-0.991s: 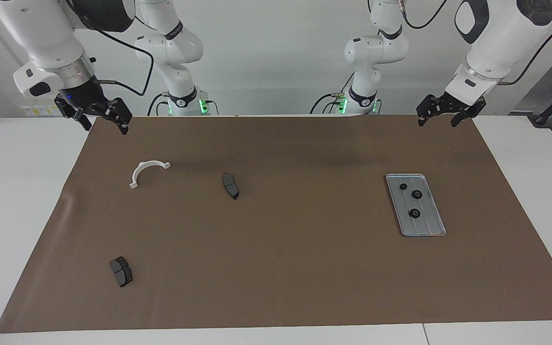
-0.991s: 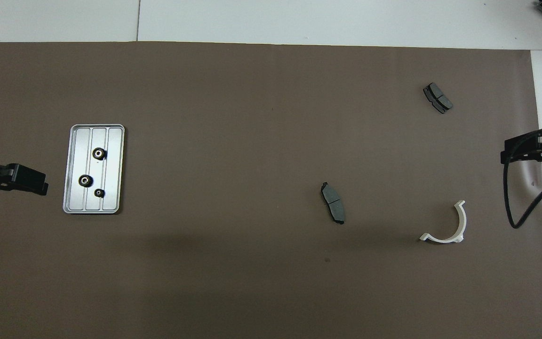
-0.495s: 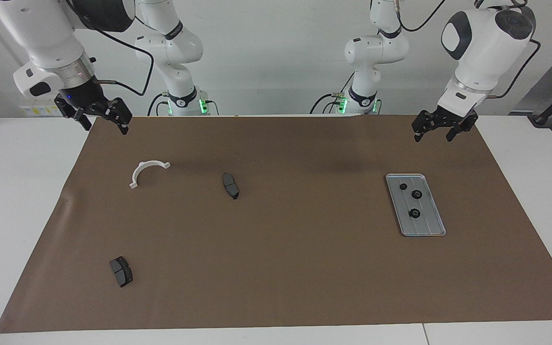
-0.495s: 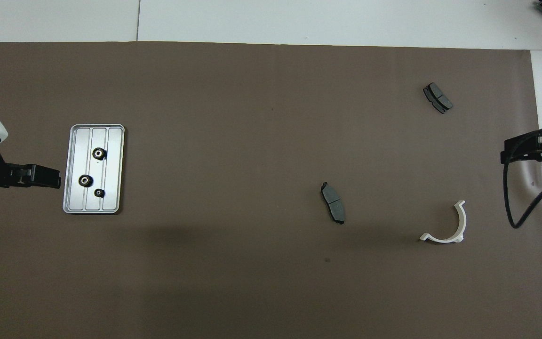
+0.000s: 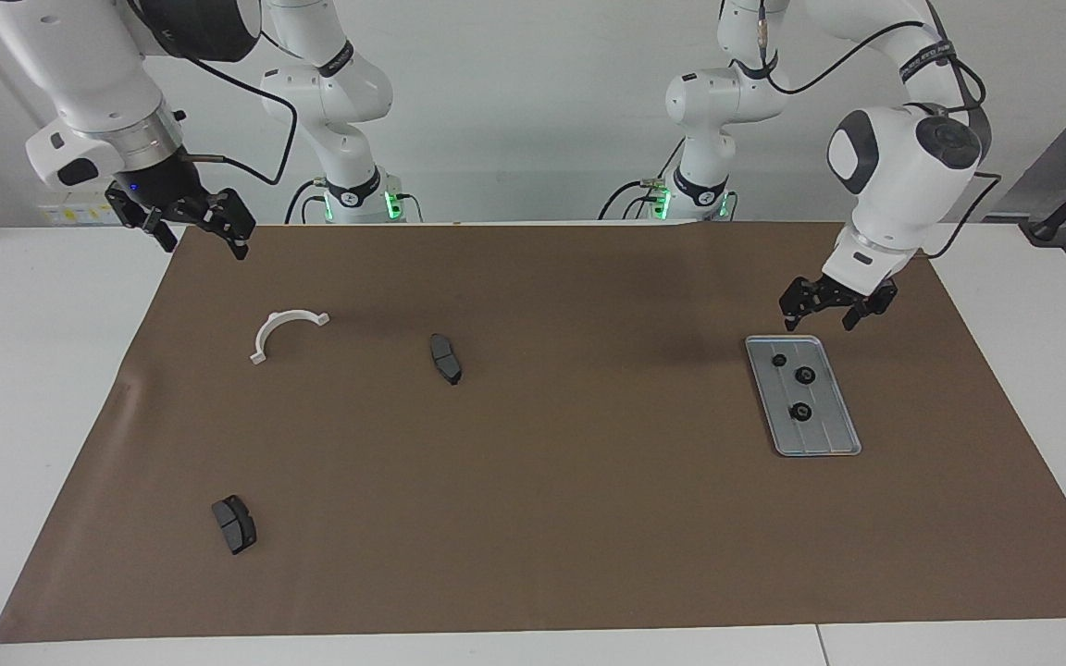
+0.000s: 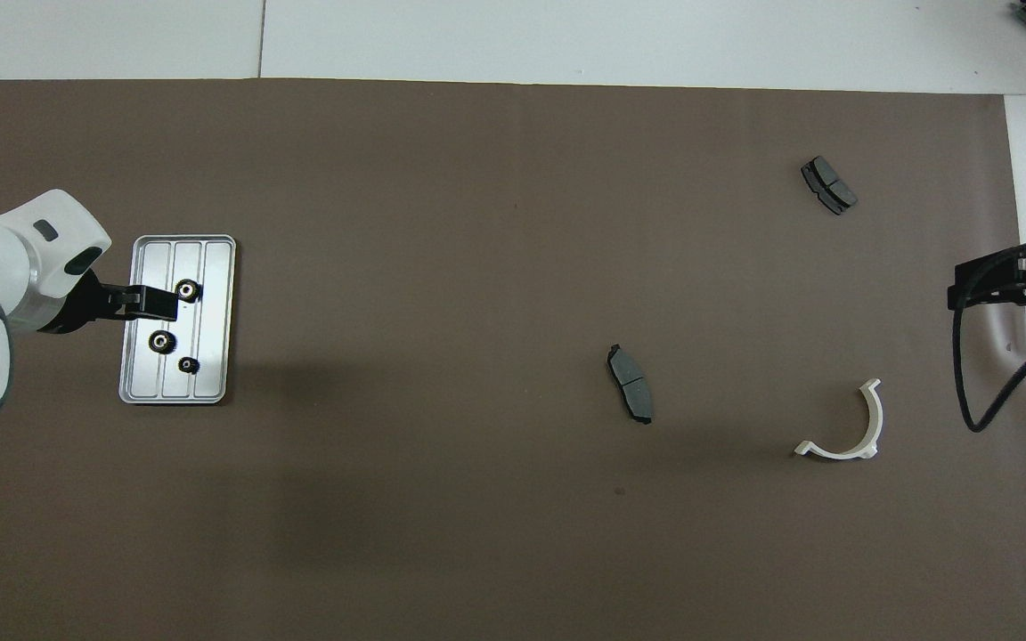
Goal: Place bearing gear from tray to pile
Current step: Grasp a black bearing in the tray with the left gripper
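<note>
The silver tray [image 5: 824,435] lies toward the left arm's end of the table and holds three black bearing gears [image 5: 805,375]. It shows in the overhead view [image 6: 210,267] with the gears [image 6: 161,341]. My left gripper [image 5: 818,319] is open and empty, up in the air over the tray's middle; in the overhead view [image 6: 161,303] it covers the tray's edge. The pile is a white half-ring bracket [image 5: 285,331] and two dark brake pads [image 5: 445,359] [image 5: 234,524]. My right gripper [image 5: 200,236] is open and waits above the mat.
A brown mat [image 5: 542,481] covers the table's middle. In the overhead view the bracket [image 6: 842,427] and the brake pads [image 6: 631,384] [image 6: 829,185] lie scattered toward the right arm's end. A black cable [image 6: 967,392] hangs from the right arm.
My left gripper has come down and moved over the tray's middle. The right arm and all parts have not moved.
</note>
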Robot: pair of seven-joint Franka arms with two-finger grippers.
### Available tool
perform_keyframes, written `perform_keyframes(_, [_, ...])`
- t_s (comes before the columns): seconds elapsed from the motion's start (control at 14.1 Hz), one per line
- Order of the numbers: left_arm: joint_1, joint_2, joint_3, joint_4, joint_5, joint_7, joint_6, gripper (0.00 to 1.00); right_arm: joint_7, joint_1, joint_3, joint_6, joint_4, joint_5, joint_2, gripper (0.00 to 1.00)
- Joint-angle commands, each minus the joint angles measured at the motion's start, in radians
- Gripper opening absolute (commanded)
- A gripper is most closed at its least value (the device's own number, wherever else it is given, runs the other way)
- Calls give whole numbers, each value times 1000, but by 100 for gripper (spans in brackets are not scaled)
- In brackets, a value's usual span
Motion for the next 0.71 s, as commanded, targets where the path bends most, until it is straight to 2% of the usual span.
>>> perform_keyframes(0.0, [-5, 22, 5, -28, 5, -9, 98, 100, -27, -3, 2, -3, -13, 14, -15, 100])
perform_keyframes(0.14, [2, 42, 5, -40, 5, -5, 136, 96, -27, -3, 2, -4, -13, 14, -15, 100])
perform_keyframes(0.35, [9, 86, 5, -42, 5, -4, 178, 77, -27, -3, 2, -4, -13, 14, -15, 100])
perform_keyframes(0.42, [12, 106, 5, -42, 5, -5, 199, 74, -27, -3, 2, -4, -13, 14, -15, 100])
perform_keyframes(0.64, [38, 158, 5, -42, 5, -2, 265, 74, -27, -3, 2, -4, -13, 14, -15, 100])
